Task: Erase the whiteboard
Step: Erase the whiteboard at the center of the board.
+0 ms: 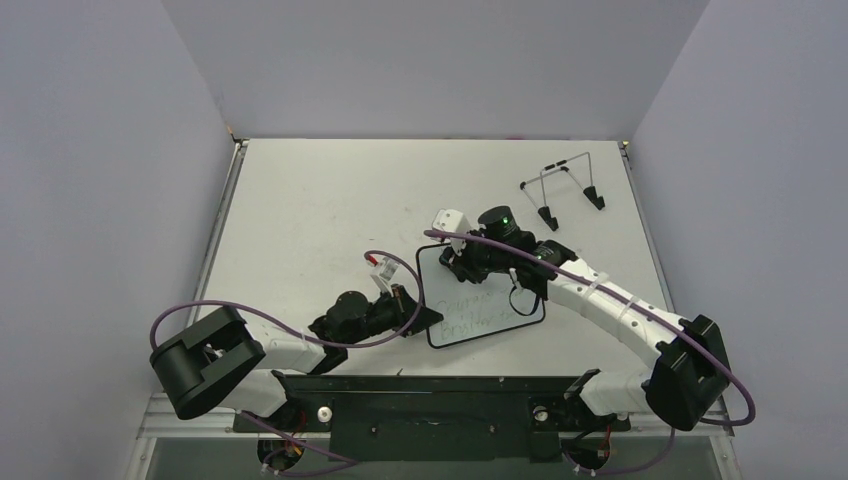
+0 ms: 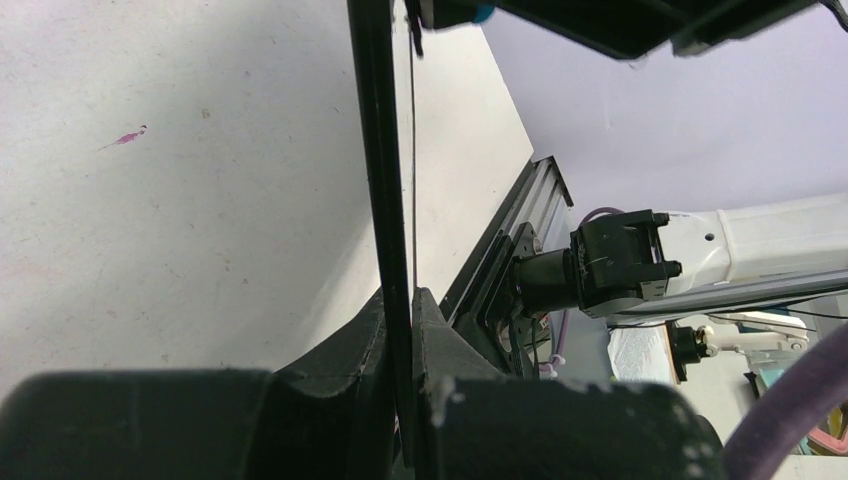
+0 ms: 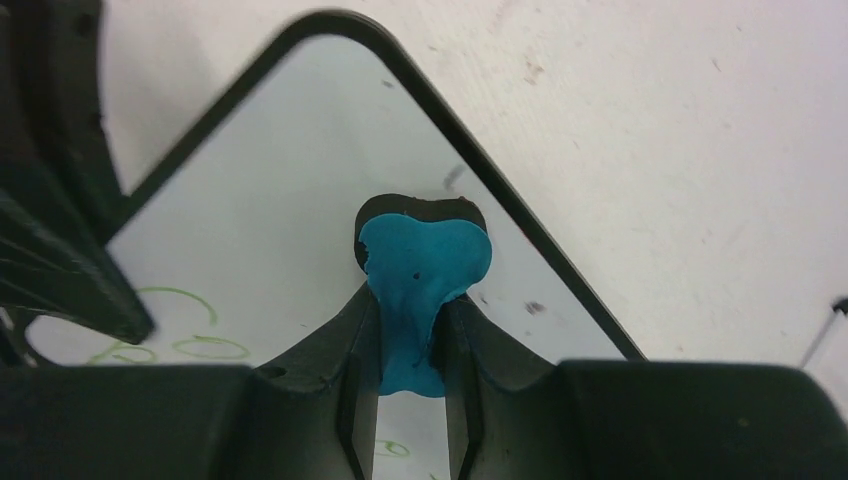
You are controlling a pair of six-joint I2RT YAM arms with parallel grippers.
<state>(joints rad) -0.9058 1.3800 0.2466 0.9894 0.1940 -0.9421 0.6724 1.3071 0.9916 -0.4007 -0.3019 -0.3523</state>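
Just ahead of the two arm bases, the whiteboard [image 1: 492, 300] is held up above the pale table [image 1: 310, 200], towards the front and slightly right of centre. It is a small white board with a thin black rim and rounded corners, turned at a slight angle. Green handwriting [image 1: 470, 312] covers its middle in about two lines; the words are too small and faint to read in full. In the right wrist view, a few green loops of this writing show beside the fingers.

The left gripper [image 2: 402, 310] is clamped on the board's left edge, and the black rim runs edge-on between its two fingers. The right gripper [image 3: 412, 300] is closed on a blue eraser [image 3: 422, 250], whose rounded end presses on the white surface near the board's far left corner.

The board's near edge sits close to the black rail at the front of the table. A thin wire stand [image 1: 565, 185] with black feet stands well apart, towards the far right corner. Open tabletop stretches behind the board and to its left.
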